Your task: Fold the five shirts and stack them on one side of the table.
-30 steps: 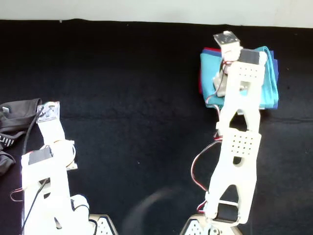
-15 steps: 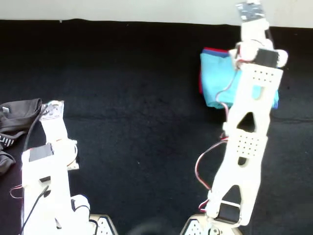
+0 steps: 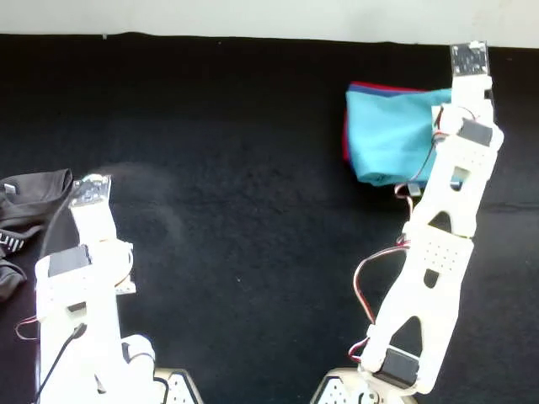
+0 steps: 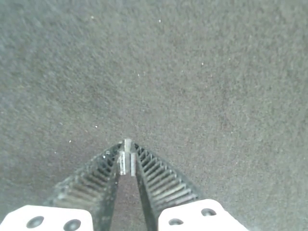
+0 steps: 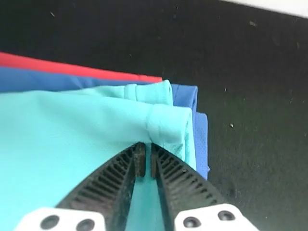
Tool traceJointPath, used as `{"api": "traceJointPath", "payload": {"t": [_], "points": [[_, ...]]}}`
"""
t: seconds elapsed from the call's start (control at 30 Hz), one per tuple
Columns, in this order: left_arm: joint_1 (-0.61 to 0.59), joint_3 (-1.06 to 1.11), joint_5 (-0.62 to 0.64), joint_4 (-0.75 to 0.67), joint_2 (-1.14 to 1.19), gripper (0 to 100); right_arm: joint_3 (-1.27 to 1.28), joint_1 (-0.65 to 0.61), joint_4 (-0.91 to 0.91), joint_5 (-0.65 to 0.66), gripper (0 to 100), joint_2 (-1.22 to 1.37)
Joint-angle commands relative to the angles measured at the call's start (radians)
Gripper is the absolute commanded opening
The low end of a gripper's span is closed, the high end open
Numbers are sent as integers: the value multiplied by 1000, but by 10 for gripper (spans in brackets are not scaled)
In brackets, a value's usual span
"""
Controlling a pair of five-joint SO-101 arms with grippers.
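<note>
Fingers (image 5: 122, 178) of the right gripper (image 5: 145, 159), closed with cloth pinched between them, have been swung to the outer corner of the folded turquoise shirt (image 3: 387, 139) topping the stack (image 5: 48, 79), so the crumpled black shirt (image 3: 25, 202) at the left of the desk (image 3: 253, 168) is judged next.

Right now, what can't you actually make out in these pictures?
Black garment: high view, cut off by the left edge, partly behind the left arm.
Shirt stack: high view, right side hidden under the right arm.
Layers below the turquoise shirt: blue edge, red edge show; total unclear.
</note>
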Motion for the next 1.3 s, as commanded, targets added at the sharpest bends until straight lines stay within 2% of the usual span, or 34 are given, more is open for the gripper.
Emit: {"api": "traceJointPath", "payload": {"t": [0.0, 0.3, 0.4, 0.57, 0.67, 0.8, 0.9, 0.97, 1.2, 1.27], "points": [[12, -35, -8, 15, -15, 12, -10, 38, -24, -5, 36, 2], [13, -61, -6, 38, -16, 13, -12, 64, -59, -17, 36, -150], [13, -120, -6, 101, -12, 14, -12, 68, -54, -107, 39, -234], [8, -234, -6, 210, -8, 21, -10, 59, 61, -146, 40, -366], [-12, -292, -8, 275, -8, 99, -10, 42, 188, -144, 41, -441], [-124, -369, -120, 285, -8, 187, -10, 21, 348, -144, 41, -549], [-260, -435, -201, 281, -1, 197, -2, -10, 453, -138, 41, -630], [-341, -489, -238, 256, 42, 199, -2, -47, 536, -86, 41, -670], [-506, -814, -255, 229, 464, 196, 1, -165, 786, -55, 41, -788], [-541, -931, -255, 232, 593, 196, 36, -182, 785, -58, 41, -840]]}}
